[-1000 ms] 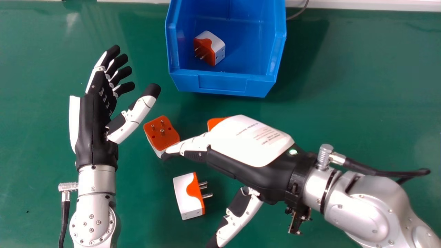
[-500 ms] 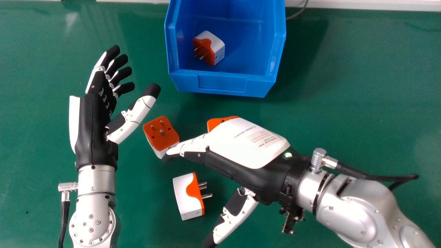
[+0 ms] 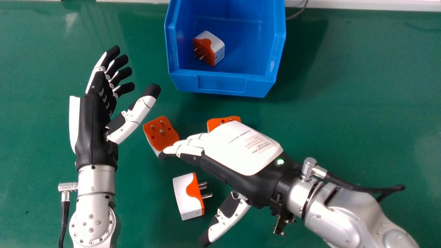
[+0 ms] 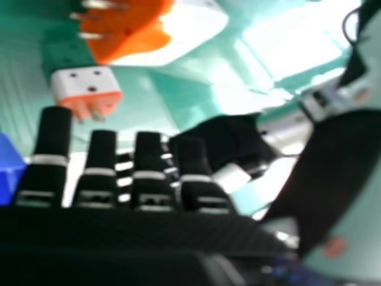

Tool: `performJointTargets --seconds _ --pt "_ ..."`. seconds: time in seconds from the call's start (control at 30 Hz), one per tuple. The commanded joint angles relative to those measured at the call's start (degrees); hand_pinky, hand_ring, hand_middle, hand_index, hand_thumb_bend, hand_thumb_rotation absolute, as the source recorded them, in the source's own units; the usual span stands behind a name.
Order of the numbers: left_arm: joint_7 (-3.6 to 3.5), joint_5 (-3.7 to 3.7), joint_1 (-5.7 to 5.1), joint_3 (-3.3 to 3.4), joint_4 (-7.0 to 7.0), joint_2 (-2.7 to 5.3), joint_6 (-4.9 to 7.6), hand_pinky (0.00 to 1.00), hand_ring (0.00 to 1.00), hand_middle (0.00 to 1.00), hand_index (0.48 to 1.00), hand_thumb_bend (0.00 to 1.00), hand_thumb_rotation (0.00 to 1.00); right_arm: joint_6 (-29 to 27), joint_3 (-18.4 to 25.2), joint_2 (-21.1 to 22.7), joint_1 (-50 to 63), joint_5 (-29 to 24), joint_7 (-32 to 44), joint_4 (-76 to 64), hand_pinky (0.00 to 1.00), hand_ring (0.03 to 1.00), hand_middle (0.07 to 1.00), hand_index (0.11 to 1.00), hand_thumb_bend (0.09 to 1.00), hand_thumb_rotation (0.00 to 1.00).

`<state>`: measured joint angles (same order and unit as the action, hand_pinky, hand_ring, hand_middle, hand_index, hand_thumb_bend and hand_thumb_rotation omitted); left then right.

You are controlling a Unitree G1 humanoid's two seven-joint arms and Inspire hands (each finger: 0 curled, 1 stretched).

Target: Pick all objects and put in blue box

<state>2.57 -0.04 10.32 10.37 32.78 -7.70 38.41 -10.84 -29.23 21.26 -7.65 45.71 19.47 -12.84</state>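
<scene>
- Done: one adapter [image 3: 217,48] in the blue box [image 3: 222,82], beyond the right hand [image 3: 241,148].
- Left: three on the table [image 3: 361,103] — the tilted adapter [image 3: 161,133] by that spread hand's fingertips, contact unclear; the white-sided adapter [image 3: 186,198] between fingers and thumb; the half-hidden adapter [image 3: 224,122] behind its back.
- Left hand [image 3: 93,127]: idle, spread, left in the head view.

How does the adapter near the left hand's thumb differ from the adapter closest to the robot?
The thumb-side adapter stands prongs up; the closest adapter lies sideways, prongs pointing right. The right hand's fingers partly hide the thumb-side adapter, but not the closest adapter. Both are white and orange.
</scene>
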Motion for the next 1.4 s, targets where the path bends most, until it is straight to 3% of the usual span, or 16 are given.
performJointTargets --seconds 0.0,0.13,0.37,0.47,0.6,0.77,0.93,1.23,1.37 --pt "-0.03 -0.03 -0.10 -0.09 -1.24 -0.28 0.39 0.76 0.83 0.86 0.869 0.77 0.37 -0.9 -0.4 -0.9 0.2 0.9 -2.2 0.2 0.67 0.876 0.879 0.868 0.847 0.31" --pt "-0.08 -0.27 -0.08 -0.07 -1.27 -0.08 0.39 0.76 0.83 0.86 0.869 0.77 0.37 -0.6 -1.1 -1.4 0.5 1.5 -2.9 1.2 0.68 0.881 0.884 0.875 0.847 0.31" --pt "0.38 0.24 -0.24 -0.19 -1.51 0.03 0.22 0.77 0.83 0.86 0.870 0.77 0.37 -0.5 -1.9 -1.9 0.7 2.2 -3.6 2.8 0.69 0.888 0.897 0.891 0.838 0.31" --pt "-0.17 -0.38 -0.26 -0.27 -1.68 0.19 -0.06 0.77 0.83 0.86 0.870 0.77 0.37 -0.9 -2.5 -2.0 0.6 2.6 -4.2 3.9 0.69 0.888 0.898 0.894 0.835 0.30" --pt "0.28 0.11 -0.28 -0.33 -1.83 0.26 -0.12 0.77 0.83 0.86 0.871 0.77 0.37 -1.2 -3.0 -1.9 0.6 2.7 -4.8 4.6 0.69 0.886 0.898 0.898 0.827 0.30" --pt "-0.28 -0.40 -0.29 -0.41 -1.98 0.34 -0.20 0.77 0.83 0.87 0.873 0.77 0.36 -1.0 -3.6 -2.0 0.5 3.1 -5.2 5.1 0.69 0.878 0.891 0.897 0.825 0.30" --pt "-0.33 -0.55 -0.33 -0.37 -2.13 0.32 -0.38 0.77 0.83 0.87 0.874 0.77 0.36 -1.3 -3.9 -2.0 0.4 3.8 -5.9 5.6 0.69 0.872 0.885 0.896 0.822 0.30" --pt "0.38 0.11 -0.45 -0.41 -2.20 0.34 0.01 0.77 0.83 0.87 0.874 0.77 0.36 -2.3 -4.3 -2.6 -0.2 3.9 -8.0 9.3 0.68 0.863 0.876 0.890 0.816 0.30" --pt "0.21 0.13 -0.63 -0.57 -2.39 0.32 0.02 0.77 0.83 0.87 0.873 0.77 0.36 -2.7 -4.5 -2.6 -1.0 4.4 -9.4 11.0 0.68 0.859 0.872 0.886 0.814 0.29"
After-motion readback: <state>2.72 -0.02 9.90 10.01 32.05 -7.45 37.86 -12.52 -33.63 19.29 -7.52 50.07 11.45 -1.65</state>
